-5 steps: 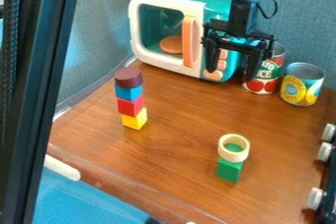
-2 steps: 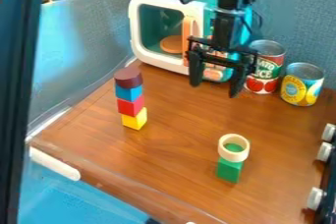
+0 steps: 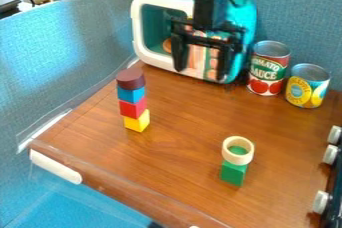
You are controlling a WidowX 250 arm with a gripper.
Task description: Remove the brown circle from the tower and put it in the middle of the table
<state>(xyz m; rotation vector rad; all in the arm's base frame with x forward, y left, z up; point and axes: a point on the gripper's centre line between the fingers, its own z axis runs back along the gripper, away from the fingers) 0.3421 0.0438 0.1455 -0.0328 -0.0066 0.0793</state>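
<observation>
My gripper point(image 3: 202, 74) hangs in front of the toy microwave, up and to the right of the tower, its two fingers spread apart with nothing between them. The brown round piece point(image 3: 131, 78) lies on top of the tower at the left of the table. Beneath it are stacked a blue block point(image 3: 131, 94), a red block point(image 3: 133, 107) and a yellow block point(image 3: 137, 121) at the bottom. The wooden table point(image 3: 175, 147) has its middle to the right of the tower.
A green block point(image 3: 233, 173) with a cream ring point(image 3: 238, 150) on top stands at the front right. Behind are the microwave point(image 3: 162, 59), a tomato can point(image 3: 268, 68) and a yellow-blue can point(image 3: 308, 86). White knobs point(image 3: 330, 154) line the right edge.
The gripper has moved left across the front of the microwave, dipping and then rising slightly. A dark upright part at the left has left the view. The tower and ring stack have not moved.
</observation>
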